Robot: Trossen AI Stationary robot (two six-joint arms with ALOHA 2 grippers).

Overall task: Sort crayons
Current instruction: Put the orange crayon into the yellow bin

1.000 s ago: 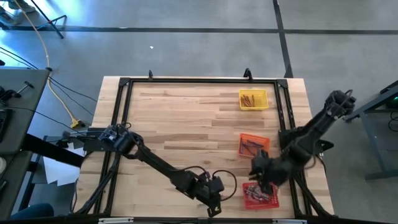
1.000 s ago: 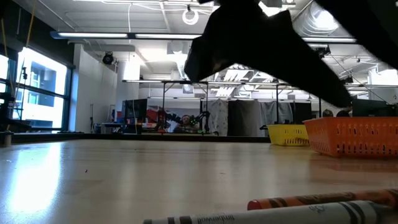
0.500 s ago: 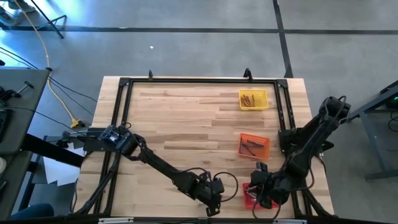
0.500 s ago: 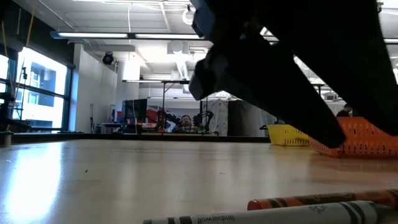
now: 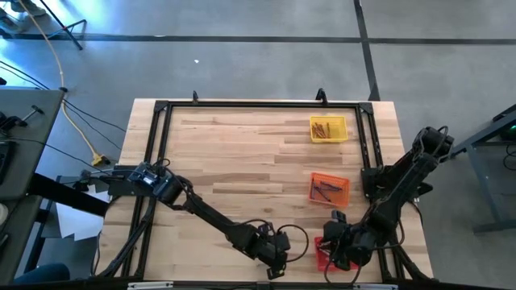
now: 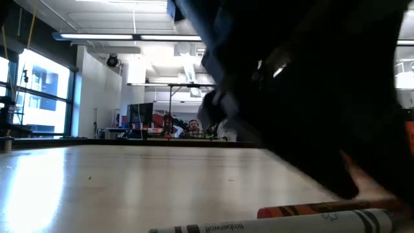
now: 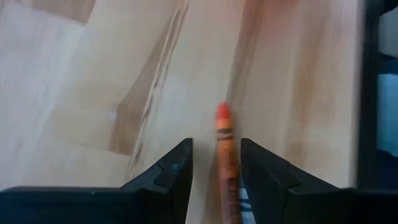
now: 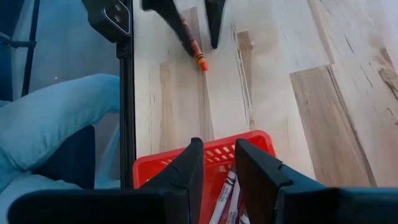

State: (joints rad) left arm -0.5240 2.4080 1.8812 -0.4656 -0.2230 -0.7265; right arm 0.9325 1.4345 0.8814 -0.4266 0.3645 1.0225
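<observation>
Left gripper (image 7: pixel 216 163) low, fingers (image 7: pixel 176 171) parted, right gripper (image 8: pixel 216 163) lowered, fingers parted

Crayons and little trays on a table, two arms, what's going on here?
The robot is sorting crayons into mesh trays. The left claw sits low at the table's near edge, open, with an orange crayon lying between its fingers, not visibly gripped. The right claw hangs over the red tray, which holds several crayons; its fingers are apart with nothing seen between them. The orange tray and yellow tray farther back also hold crayons.
</observation>
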